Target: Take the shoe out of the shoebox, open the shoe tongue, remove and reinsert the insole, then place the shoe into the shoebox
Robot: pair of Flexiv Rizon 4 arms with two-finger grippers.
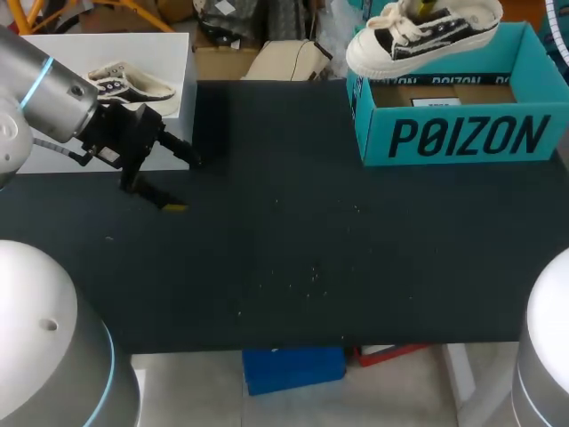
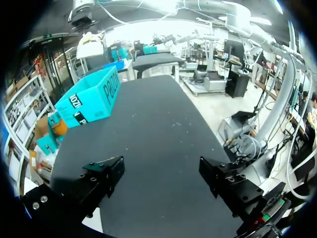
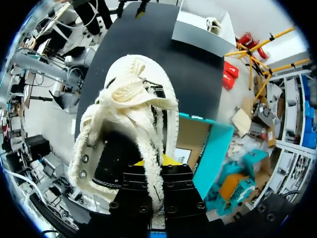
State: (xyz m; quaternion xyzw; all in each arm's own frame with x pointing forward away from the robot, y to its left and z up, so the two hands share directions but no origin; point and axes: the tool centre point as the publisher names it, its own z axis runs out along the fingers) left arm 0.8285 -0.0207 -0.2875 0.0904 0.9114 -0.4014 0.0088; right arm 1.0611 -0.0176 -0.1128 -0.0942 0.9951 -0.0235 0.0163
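A black-and-cream canvas shoe [image 1: 422, 34] hangs above the back rim of the open teal shoebox [image 1: 462, 133]. My right gripper [image 1: 425, 8] comes down into its opening. In the right wrist view the right gripper [image 3: 158, 166] is shut on the shoe [image 3: 126, 129] at its collar, one yellow tip showing inside, with the shoebox [image 3: 210, 153] beneath. My left gripper [image 1: 169, 182] stands open over the table's left side, holding nothing. Its own view shows the left gripper [image 2: 163, 178] with jaws wide apart above bare mat, the shoebox [image 2: 89, 99] far ahead.
A white platform [image 1: 53, 53] at the back left carries a second shoe [image 1: 133, 84]. A black mat [image 1: 293, 231] covers the table between the arms. Cardboard lines the shoebox floor [image 1: 444, 93].
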